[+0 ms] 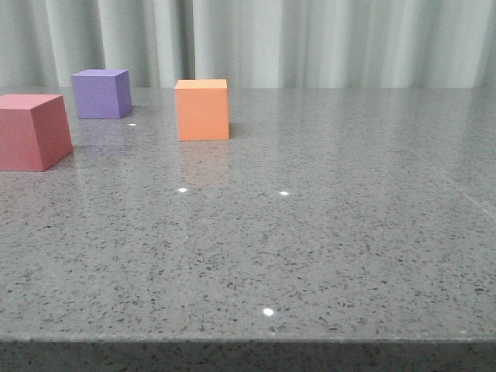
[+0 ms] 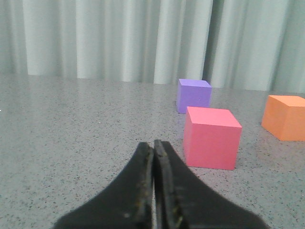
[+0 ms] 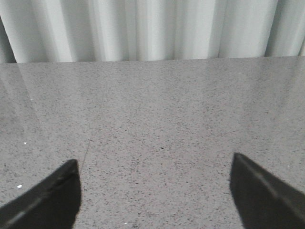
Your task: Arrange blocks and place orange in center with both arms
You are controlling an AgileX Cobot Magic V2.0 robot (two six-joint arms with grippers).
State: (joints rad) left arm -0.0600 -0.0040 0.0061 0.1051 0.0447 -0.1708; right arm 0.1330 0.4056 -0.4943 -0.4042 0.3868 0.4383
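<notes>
The orange cube (image 1: 202,109) stands on the grey speckled table (image 1: 310,232), left of middle at the back. The purple cube (image 1: 101,93) is further back to its left. The red-pink cube (image 1: 31,130) sits at the left edge, nearer. No gripper shows in the front view. In the left wrist view my left gripper (image 2: 154,145) is shut and empty, low over the table, with the red-pink cube (image 2: 212,137) just ahead to one side, the purple cube (image 2: 193,95) behind it and the orange cube (image 2: 286,117) further off. My right gripper (image 3: 155,164) is open over bare table.
A pale pleated curtain (image 1: 310,39) hangs behind the table's far edge. The table's front edge (image 1: 248,339) runs across the bottom of the front view. A faint seam line (image 1: 457,190) crosses the table at the right.
</notes>
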